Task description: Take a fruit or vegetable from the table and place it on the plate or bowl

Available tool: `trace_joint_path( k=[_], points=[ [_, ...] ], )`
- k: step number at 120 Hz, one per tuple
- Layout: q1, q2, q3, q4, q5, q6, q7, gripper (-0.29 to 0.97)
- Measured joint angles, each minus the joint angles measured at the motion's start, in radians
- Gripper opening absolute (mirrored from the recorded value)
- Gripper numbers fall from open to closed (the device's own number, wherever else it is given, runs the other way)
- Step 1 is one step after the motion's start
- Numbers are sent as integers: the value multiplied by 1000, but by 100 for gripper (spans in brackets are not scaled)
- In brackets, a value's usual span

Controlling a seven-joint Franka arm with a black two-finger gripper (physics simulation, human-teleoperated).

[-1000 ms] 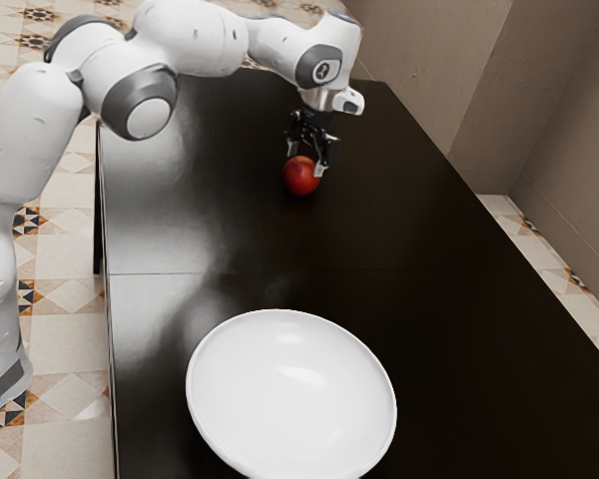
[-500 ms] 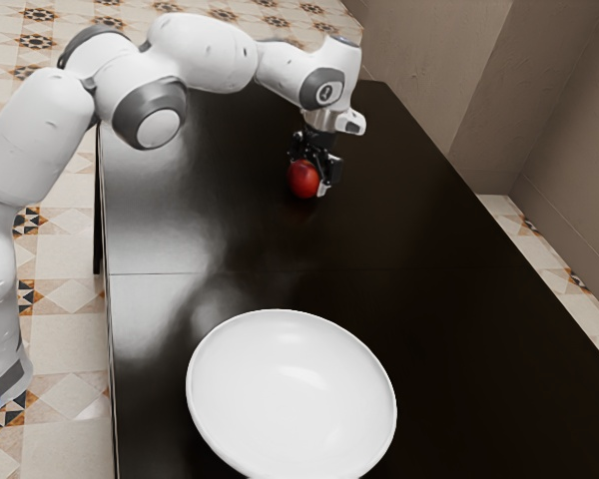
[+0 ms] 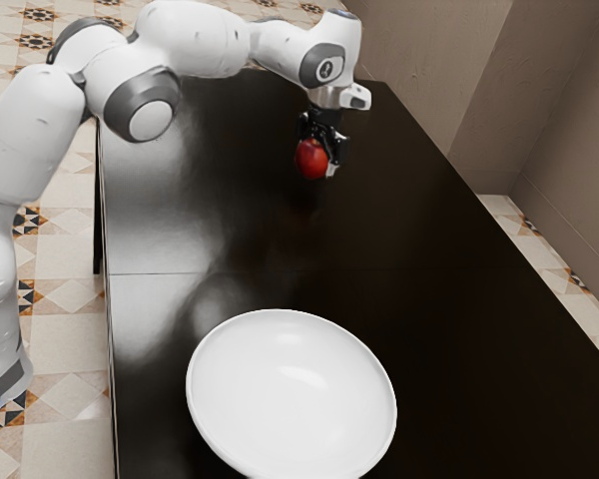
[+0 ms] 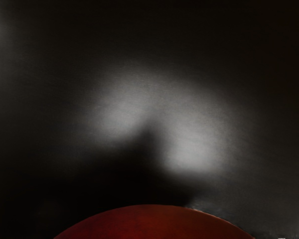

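Apple [image 3: 310, 159]: red, round, 1 only. It is caught between the 2 black fingers of the gripper [image 3: 316, 163], which press on it from opposite sides and stand only as far apart as the fruit is wide. Most of the apple's red face shows on the side toward the exterior view's left. In the wrist view the apple [image 4: 154, 224] is a dark red dome right under the hand.

Position: the apple hangs over the far half of the table [image 3: 429, 299], a little toward the exterior view's right of the midline and nearer the far edge than the near one. It looks lifted off the surface rather than resting on it, though the glossy black top makes the gap hard to judge.

Wrist view, beyond the apple: bare dark table [image 4: 149, 124] with a pale sheen split by a shadow [image 4: 147, 149].

Bowl [image 3: 291, 391]: white, wide, shallow, nothing in it. It sits at the near edge of the table, closer to the edge on the exterior view's left, well apart from the apple.

Arm [image 3: 180, 40]: white with grey joints, coming in from the exterior view's upper left across the far corner, hand pointing down.

Surroundings: patterned tile floor [image 3: 50, 259] along the table's left edge, a beige wall [image 3: 449, 60] past the far right corner.
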Motion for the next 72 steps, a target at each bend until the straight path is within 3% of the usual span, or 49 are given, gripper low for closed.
trace_joint_path(
  k=[13, 27, 51, 72],
  points=[
    [-4, -47, -10, 13, 9, -6, 1, 53],
    [-15, -86, -131, 26, 34, -15, 2, 53],
    [-34, -175, -504, 9, 116, -69, 1, 53],
    [-80, -345, -818, -151, 176, -120, -2, 53]
  ],
)
